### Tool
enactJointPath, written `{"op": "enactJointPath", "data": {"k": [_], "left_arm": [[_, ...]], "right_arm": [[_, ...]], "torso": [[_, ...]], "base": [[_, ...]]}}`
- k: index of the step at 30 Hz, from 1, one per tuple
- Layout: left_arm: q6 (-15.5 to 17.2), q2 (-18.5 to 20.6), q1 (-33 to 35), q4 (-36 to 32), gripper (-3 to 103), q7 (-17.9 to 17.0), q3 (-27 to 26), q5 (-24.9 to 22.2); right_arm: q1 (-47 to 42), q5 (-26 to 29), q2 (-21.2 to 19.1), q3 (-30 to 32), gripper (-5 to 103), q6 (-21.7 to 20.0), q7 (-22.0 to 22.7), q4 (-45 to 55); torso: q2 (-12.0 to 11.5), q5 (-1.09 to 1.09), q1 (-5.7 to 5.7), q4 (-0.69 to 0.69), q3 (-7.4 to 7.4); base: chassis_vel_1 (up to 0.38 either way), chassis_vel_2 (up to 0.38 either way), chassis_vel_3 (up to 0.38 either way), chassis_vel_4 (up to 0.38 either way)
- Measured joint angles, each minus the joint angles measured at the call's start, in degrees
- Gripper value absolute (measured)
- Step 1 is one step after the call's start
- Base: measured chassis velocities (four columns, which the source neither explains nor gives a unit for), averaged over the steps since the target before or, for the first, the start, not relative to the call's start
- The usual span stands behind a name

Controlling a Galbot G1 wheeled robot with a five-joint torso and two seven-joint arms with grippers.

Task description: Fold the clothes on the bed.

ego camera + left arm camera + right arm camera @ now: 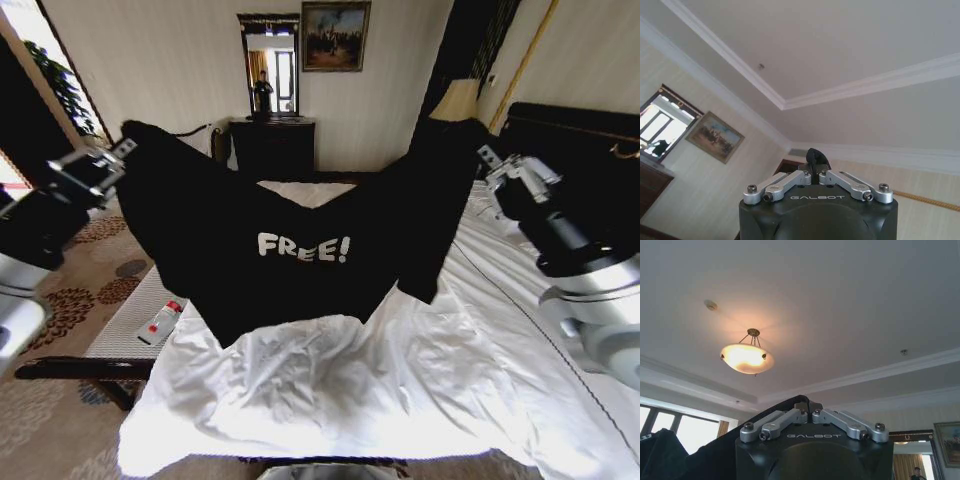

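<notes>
The clothes are one black T-shirt (300, 240) with white "FREE!" lettering, held spread out in the air above the bed (400, 390). Its lower edge hangs just over the rumpled white sheet. My left gripper (126, 150) is shut on one upper corner at the left. At the right, my right gripper (489, 158) is shut on the other upper corner. In the left wrist view a pinch of black cloth (816, 156) sticks up between the shut fingers of the left gripper (814, 172). In the right wrist view black cloth (690, 460) drapes from the right gripper (807, 409).
A pale bench (125, 325) with a small bottle (160, 322) on it stands left of the bed. The dark headboard (570, 130) rises at the right, with a lamp (456, 100) near it. A dark dresser (272, 148) and a mirror stand against the far wall.
</notes>
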Motion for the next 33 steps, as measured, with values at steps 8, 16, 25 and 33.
{"op": "enactJointPath", "data": {"k": [8, 16, 25, 33], "left_arm": [[3.6, 1.0, -6.3, 0.2, 2, -3.1, 8.6, 1.8], [8.1, -3.8, -3.3, 11.5, 2, -3.8, 46.2, 31.4], [3.3, -15.6, -9.9, 34.3, 2, -2.0, 69.5, 52.3], [0.2, -21.4, -17.0, 46.3, 2, 0.0, 73.7, 56.7]], "right_arm": [[1.8, -0.1, -3.7, -4.1, 0, -5.2, 4.8, -0.4], [2.5, -13.5, 1.0, -35.9, 0, -11.6, 10.6, -13.9], [8.0, -31.1, 12.1, -55.3, 0, -7.3, 7.7, -35.1], [13.7, -34.6, 17.2, -59.0, 0, -4.6, 7.9, -44.2]], "torso": [[0.0, 0.00, 0.02, -0.01, 0.01], [0.0, 0.08, 0.03, 0.00, 0.03], [0.0, 0.03, 0.02, 0.00, 0.01], [0.0, 0.03, 0.03, 0.00, 0.02]], "base": [[0.000, 0.000, 0.000, 0.000], [0.000, 0.000, 0.000, 0.000], [0.000, 0.000, 0.000, 0.000], [0.000, 0.000, 0.000, 0.000]]}}
